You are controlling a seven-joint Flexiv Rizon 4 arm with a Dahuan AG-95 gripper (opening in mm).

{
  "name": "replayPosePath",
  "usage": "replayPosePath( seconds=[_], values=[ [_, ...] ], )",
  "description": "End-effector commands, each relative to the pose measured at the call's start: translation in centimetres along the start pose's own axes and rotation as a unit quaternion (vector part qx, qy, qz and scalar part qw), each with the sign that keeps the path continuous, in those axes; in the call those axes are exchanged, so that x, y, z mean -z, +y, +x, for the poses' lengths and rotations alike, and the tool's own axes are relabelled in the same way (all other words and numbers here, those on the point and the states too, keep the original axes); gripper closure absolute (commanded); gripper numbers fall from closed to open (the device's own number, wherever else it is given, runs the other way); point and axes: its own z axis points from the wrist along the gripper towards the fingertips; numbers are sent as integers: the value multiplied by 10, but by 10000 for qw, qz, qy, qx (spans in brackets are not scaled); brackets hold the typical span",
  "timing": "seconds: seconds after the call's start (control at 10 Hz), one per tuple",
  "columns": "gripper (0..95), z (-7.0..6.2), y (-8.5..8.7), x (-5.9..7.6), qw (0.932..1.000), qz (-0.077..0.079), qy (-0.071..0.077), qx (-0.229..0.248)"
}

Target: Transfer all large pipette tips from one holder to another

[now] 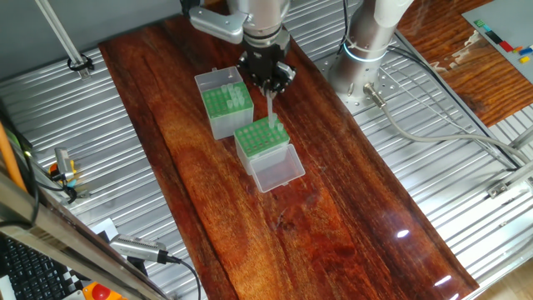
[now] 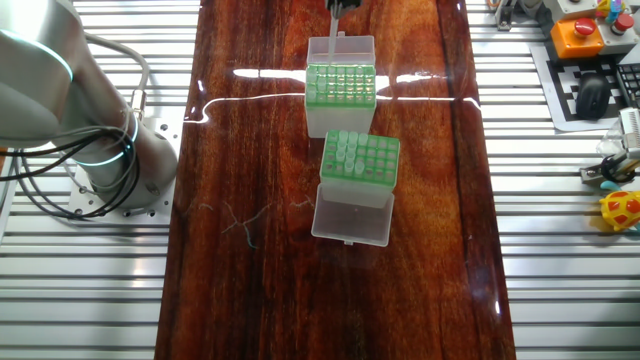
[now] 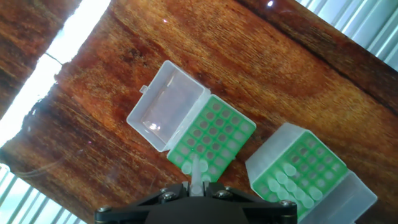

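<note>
My gripper is shut on one large pipette tip, which hangs upright. It is over the holder with the clear lid, above the edge row nearest the arm's base. Whether the tip's point is inside a hole I cannot tell. Several tips stand in that holder. Its lid lies open and flat. Right beside it sits the grey-sided holder, which also has several tips and an open whitish lid.
Both boxes stand on a dark wooden board laid over ribbed metal. The arm's base and its cables sit beside the board. A keyboard and tools lie off the other edge, with a button box further off.
</note>
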Motion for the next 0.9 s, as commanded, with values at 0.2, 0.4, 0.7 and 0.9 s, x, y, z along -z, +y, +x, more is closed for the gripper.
replayPosePath(
  seconds=[0.2,0.4,0.7,0.9],
  values=[
    [950,14,-47,10,9996,-32,-20,285],
    [950,24,-74,12,9992,-47,-28,405],
    [950,24,-74,12,9998,-59,6,164],
    [950,24,-74,12,10000,65,21,61]
  ],
)
